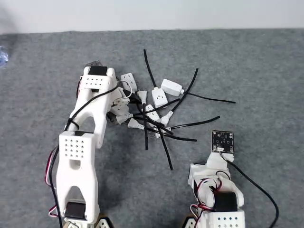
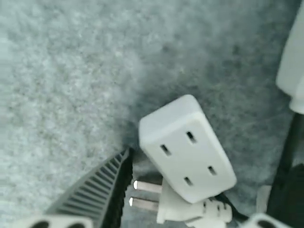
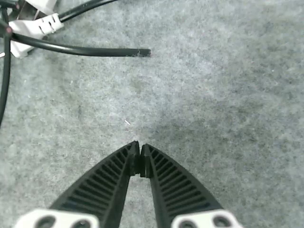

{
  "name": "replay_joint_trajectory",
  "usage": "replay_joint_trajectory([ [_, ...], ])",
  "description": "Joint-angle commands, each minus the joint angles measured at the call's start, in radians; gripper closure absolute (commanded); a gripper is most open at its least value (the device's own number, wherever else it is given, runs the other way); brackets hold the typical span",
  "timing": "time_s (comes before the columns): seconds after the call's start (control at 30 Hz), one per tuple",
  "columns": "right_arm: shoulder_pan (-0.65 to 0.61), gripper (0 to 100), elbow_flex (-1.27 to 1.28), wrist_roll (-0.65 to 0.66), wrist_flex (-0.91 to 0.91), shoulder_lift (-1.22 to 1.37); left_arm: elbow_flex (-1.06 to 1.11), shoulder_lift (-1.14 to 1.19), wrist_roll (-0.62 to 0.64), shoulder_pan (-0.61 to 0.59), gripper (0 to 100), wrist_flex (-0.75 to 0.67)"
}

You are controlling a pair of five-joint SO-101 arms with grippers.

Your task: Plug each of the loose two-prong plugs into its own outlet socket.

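A tangle of white outlet sockets, white two-prong plugs and black cables (image 1: 161, 126) lies in the middle of the grey mat. One socket block (image 1: 159, 97) and another (image 1: 128, 81) lie near its far side. My left gripper (image 1: 118, 105) sits low at the left of the tangle. In the left wrist view it (image 2: 204, 166) is open around a white socket block (image 2: 185, 147) with two pairs of slots. A loose plug (image 2: 180, 209) lies just under that block, prongs bare and pointing at one ribbed finger (image 2: 107, 183). My right gripper (image 3: 140, 151) is shut on nothing over bare mat.
The right arm (image 1: 216, 194) is folded back at the near right, apart from the tangle. A cut cable end (image 3: 142, 52) and a plug (image 3: 35, 26) lie beyond its fingertips. Open mat stretches to the right and far side; a pale wall edges the back.
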Motion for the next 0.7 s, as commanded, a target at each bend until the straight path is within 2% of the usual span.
replay_joint_trajectory([
  [0.0,0.002,99.0,0.017,0.005,0.012,-0.01,-0.093,0.009,0.02,-0.054,54,0.077],
  [0.33,0.002,99.0,0.017,0.005,0.012,-0.01,-0.245,0.017,0.018,-0.066,54,0.094],
  [0.67,0.002,99.0,0.017,0.005,0.012,-0.01,-0.257,0.112,0.021,-0.08,54,0.061],
])
